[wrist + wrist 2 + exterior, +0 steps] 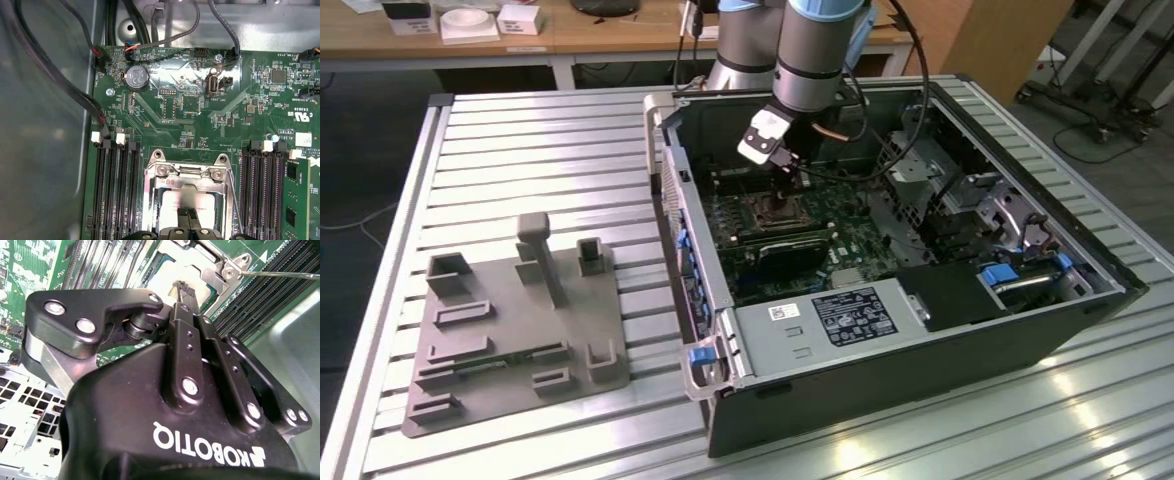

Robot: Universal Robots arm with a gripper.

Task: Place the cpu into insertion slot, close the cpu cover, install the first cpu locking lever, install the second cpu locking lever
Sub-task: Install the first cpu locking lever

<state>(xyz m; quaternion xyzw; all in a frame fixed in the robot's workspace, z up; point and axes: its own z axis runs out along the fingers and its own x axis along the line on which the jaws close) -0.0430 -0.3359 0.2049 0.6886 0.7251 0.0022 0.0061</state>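
Note:
My gripper (781,200) reaches down into the open computer case (1067,330), over the insertion slot (765,214) on the green motherboard. In both wrist views its two black fingertips are shut together, with nothing between them, over the silvery top of the cpu (169,202) (161,282). The cpu lies in the socket. The cpu cover (192,172) (212,265), a silver frame, lies flat around it. A thin wire locking lever (236,205) (280,274) runs along one side of the socket. I cannot tell whether the gripper (187,216) (183,288) touches the chip.
Black memory slots (115,190) flank the socket on both sides, with a green card (297,200) beyond one bank. Black cables (50,70) hang along the case wall. On the slatted table (520,140), a grey fixture plate (520,330) stands at the exterior view's left of the case.

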